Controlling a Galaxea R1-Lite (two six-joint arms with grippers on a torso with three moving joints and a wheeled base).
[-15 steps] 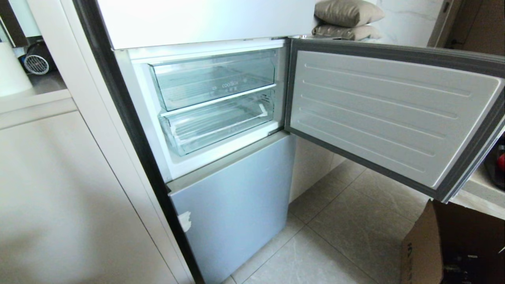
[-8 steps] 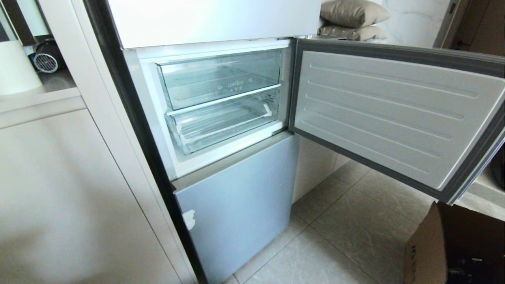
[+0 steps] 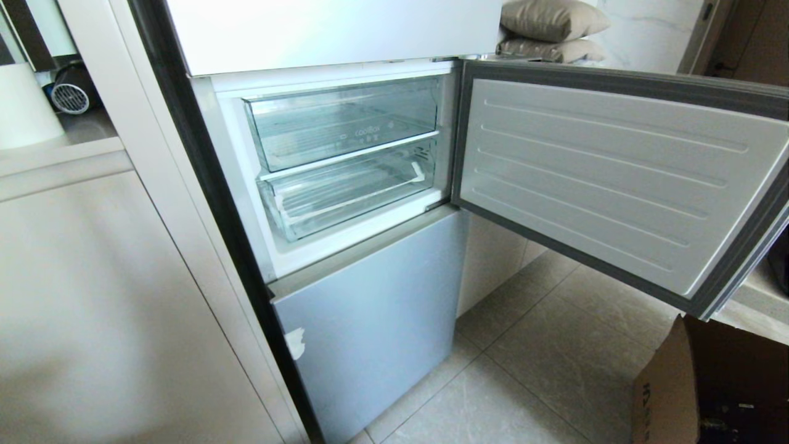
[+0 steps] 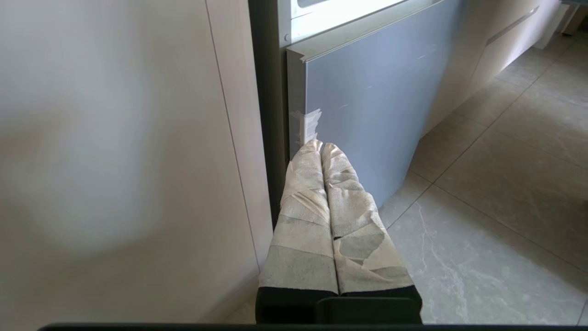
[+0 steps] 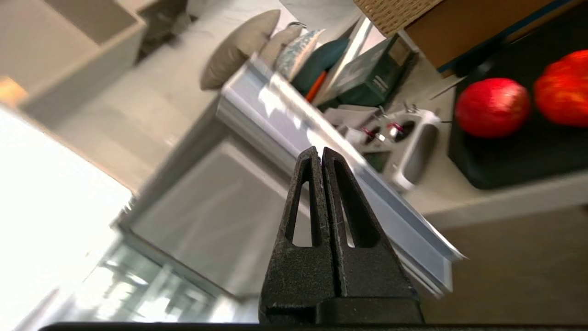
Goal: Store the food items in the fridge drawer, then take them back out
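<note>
The fridge's middle door [image 3: 616, 179] stands open to the right. Inside are two clear drawers: an upper one with lettering [image 3: 345, 123] and below it the shallow ribbed fridge drawer [image 3: 351, 197], pushed in and holding nothing. Two red food items [image 5: 492, 107] [image 5: 562, 89] sit on a black tray [image 5: 505, 161] on a counter, seen in the right wrist view. My right gripper [image 5: 320, 151] is shut with nothing in it, in the air near the open door's edge, apart from the fruit. My left gripper [image 4: 320, 146], wrapped in pale tape, is shut and hangs low by the fridge's lower grey-blue door [image 4: 367, 92].
A pale cabinet [image 3: 92, 296] flanks the fridge on the left. A cardboard box [image 3: 709, 382] stands on the tiled floor at the right. Cushions [image 3: 551, 28] lie behind the open door. A white controller [image 5: 404, 142] and boxes lie on the counter beside the tray.
The whole head view shifted slightly rightward a second ago, then held still. Nothing in the fridge moved.
</note>
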